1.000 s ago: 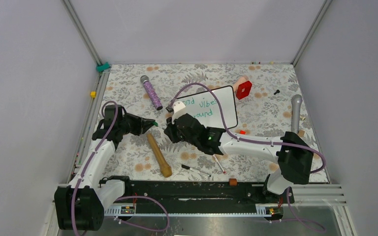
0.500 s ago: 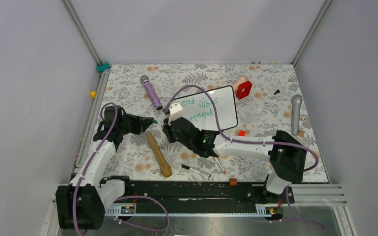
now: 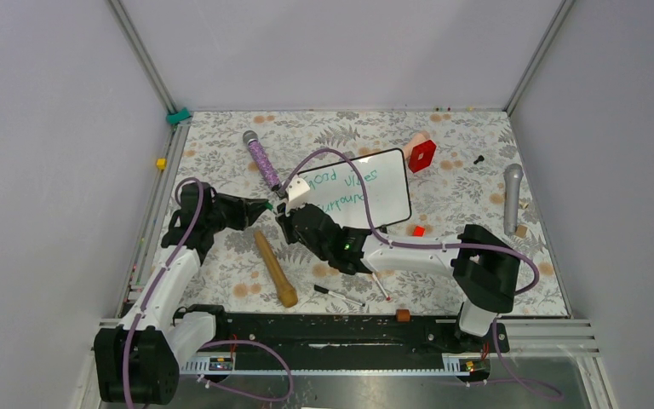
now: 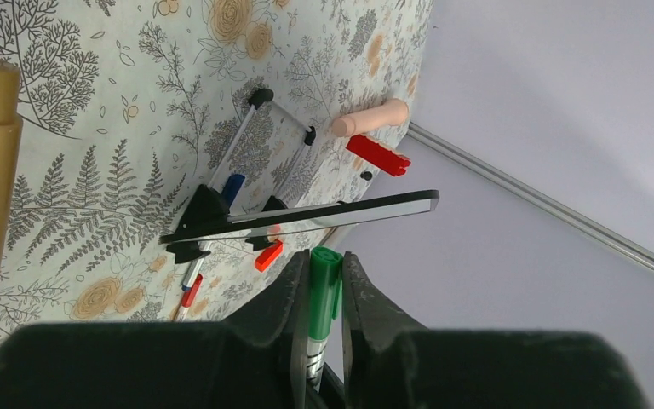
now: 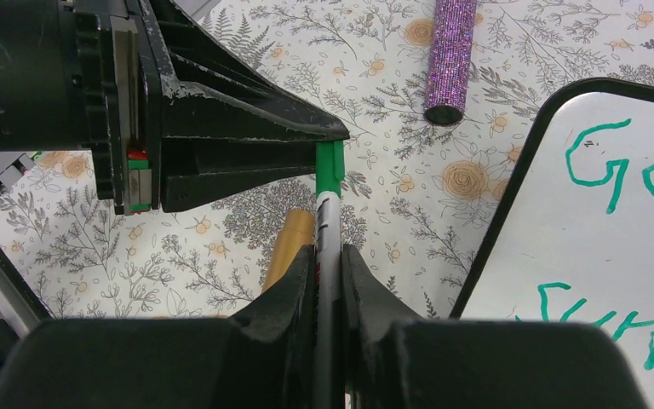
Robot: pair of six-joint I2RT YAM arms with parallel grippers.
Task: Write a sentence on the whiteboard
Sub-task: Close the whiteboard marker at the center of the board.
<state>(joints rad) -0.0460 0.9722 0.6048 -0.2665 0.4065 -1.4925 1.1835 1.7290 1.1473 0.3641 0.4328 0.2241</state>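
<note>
Now, R hand (image 5: 328,256) shifted left — marker (image 5: 328,209) cap in L hand (image 4: 325,264)

The worktop (image 3: 221,153) is covered with a floral-patterned sheet. The whiteboard (image 3: 389,189) sits near its middle, with a purple glitter microphone (image 3: 262,162) to its left and a red block (image 3: 423,154) just beside its far right corner. A gold microphone (image 3: 274,269) lies nearer the front, a black pen (image 3: 339,295) to its right. A small red cube (image 3: 418,230) and a grey microphone (image 3: 511,198) lie on the right side.
</note>
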